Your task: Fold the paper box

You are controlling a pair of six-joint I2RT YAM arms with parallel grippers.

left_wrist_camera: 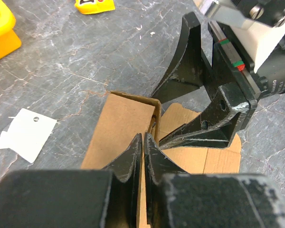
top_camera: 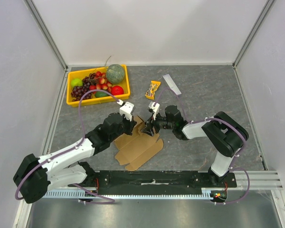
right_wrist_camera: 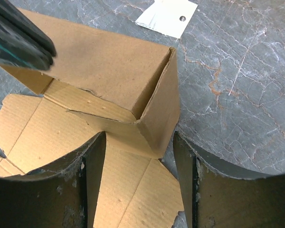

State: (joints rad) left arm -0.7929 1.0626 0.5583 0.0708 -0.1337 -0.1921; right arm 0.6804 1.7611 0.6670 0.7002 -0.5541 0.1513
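Observation:
The paper box [top_camera: 137, 148] is a brown die-cut cardboard sheet lying flat near the arm bases, with one wall [left_wrist_camera: 126, 118] folded upright at its far end. My left gripper [left_wrist_camera: 145, 137] is shut on nothing, above the folded cardboard. My right gripper [right_wrist_camera: 138, 137] is open, its fingers [right_wrist_camera: 92, 166] straddling the folded corner flap [right_wrist_camera: 156, 118] without pinching it. From above, the left gripper [top_camera: 134, 126] and the right gripper [top_camera: 151, 127] meet over the sheet's far end.
A yellow fruit tray [top_camera: 97, 102] stands at the back left. A yellow snack packet [top_camera: 153, 89] and a grey bar [top_camera: 171, 84] lie behind the box. A white card [left_wrist_camera: 28, 133] lies on the grey tabletop just beside the upright wall.

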